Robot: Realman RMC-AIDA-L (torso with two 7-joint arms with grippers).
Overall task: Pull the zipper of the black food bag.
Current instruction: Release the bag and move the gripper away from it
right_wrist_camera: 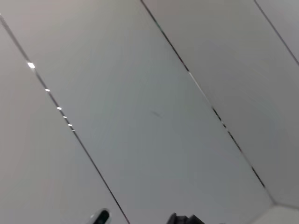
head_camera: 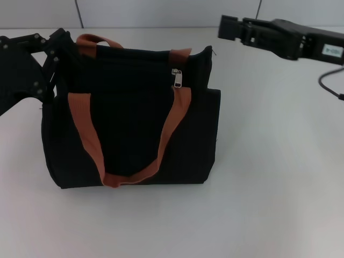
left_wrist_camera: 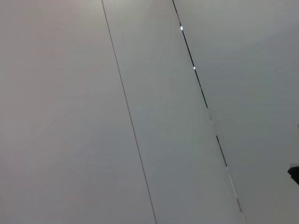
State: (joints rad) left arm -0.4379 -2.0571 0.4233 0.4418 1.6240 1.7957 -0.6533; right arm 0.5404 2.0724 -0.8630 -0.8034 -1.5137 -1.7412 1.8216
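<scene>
The black food bag (head_camera: pixel 134 118) stands upright in the middle of the white table in the head view. One orange-brown strap handle hangs over its front. The zipper (head_camera: pixel 176 77), a small silver slider with a dangling pull tab, sits on the top edge right of centre. My left gripper (head_camera: pixel 54 51) is pressed against the bag's upper left corner, its tip blending into the black fabric. Apart from the bag, my right gripper (head_camera: pixel 228 27) hovers high beyond its upper right corner. Both wrist views show only pale panels, not the bag.
White table (head_camera: pixel 279 177) surface spreads to the right of and in front of the bag. A pale panelled wall (head_camera: pixel 161 11) runs along the back edge. A black cable (head_camera: pixel 330 86) hangs from the right arm at the far right.
</scene>
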